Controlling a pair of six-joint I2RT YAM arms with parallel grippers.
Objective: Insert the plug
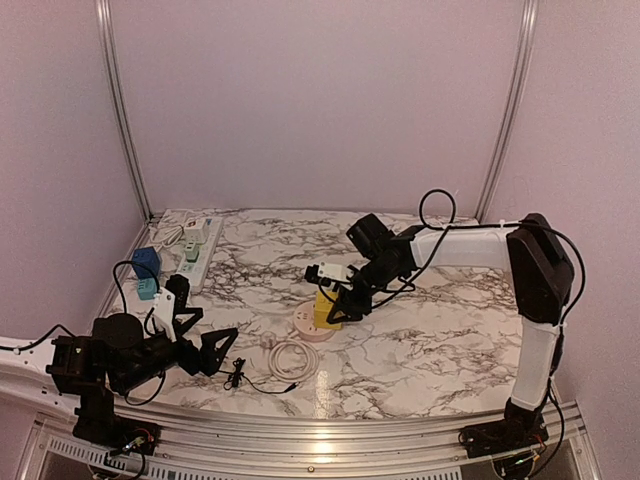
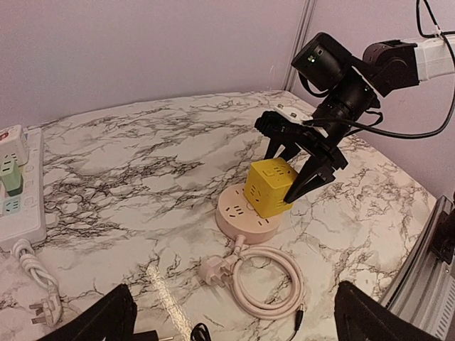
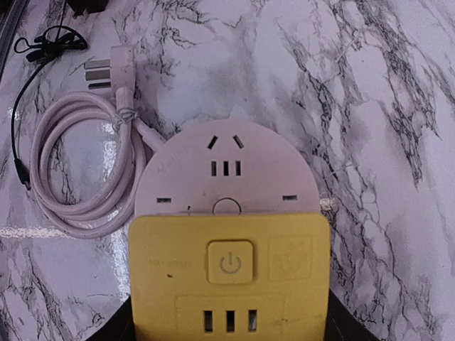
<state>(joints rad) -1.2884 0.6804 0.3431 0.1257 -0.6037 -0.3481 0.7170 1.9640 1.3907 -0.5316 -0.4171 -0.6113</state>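
While the right gripper [image 2: 284,177] clasps the yellow cube plug [image 3: 229,270] between its fingers, the cube sits on the pink round socket [image 3: 226,167].
From the right wrist, the socket's bare face lies at 12 o'clock of the cube and its coiled cable [image 3: 78,170] at 9 o'clock; the left gripper [image 1: 200,328] rests wide open, well apart.

Probably a lab booth: aluminium-framed plain walls [image 1: 320,100] around marble table [image 1: 440,340].

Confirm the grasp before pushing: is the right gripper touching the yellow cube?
Touching. In the right wrist view the right gripper clamps the yellow cube flush, no gap.
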